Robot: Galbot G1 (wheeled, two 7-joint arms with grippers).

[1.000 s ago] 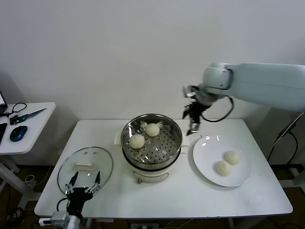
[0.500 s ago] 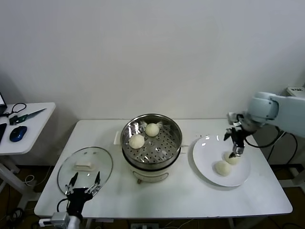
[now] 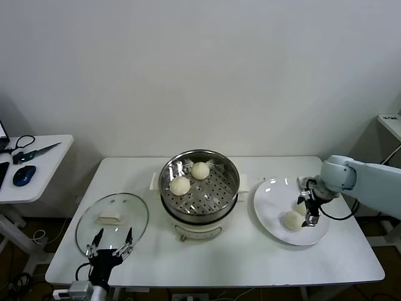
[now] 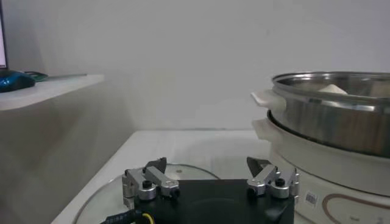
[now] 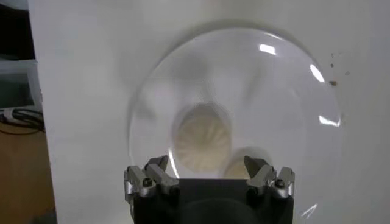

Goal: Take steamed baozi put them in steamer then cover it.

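Observation:
The steamer [image 3: 199, 199] stands mid-table with two steamed baozi [image 3: 180, 185] [image 3: 200, 170] on its perforated tray. Two more baozi lie on the white plate [image 3: 269, 200]: one [image 3: 292, 220] in plain sight, the other [image 3: 300, 206] partly hidden by my right gripper [image 3: 309, 217]. That gripper hangs open low over them. In the right wrist view its open jaws [image 5: 207, 167] stand just above one baozi [image 5: 203, 137], and a second baozi [image 5: 234, 169] peeks beside it. The cover [image 3: 111, 216] lies flat at the front left, with my open left gripper [image 3: 113, 241] over its near rim [image 4: 183, 175].
A small white side table [image 3: 37, 169] with a blue mouse [image 3: 24, 175] and cables stands to the left. The steamer's cream side handle [image 4: 268, 100] and base rise close beside my left gripper. The table's front edge runs just below the cover.
My right arm has swung from beside the steamer's far right rim over to the plate and come down low above the two baozi. The left arm has stayed put.

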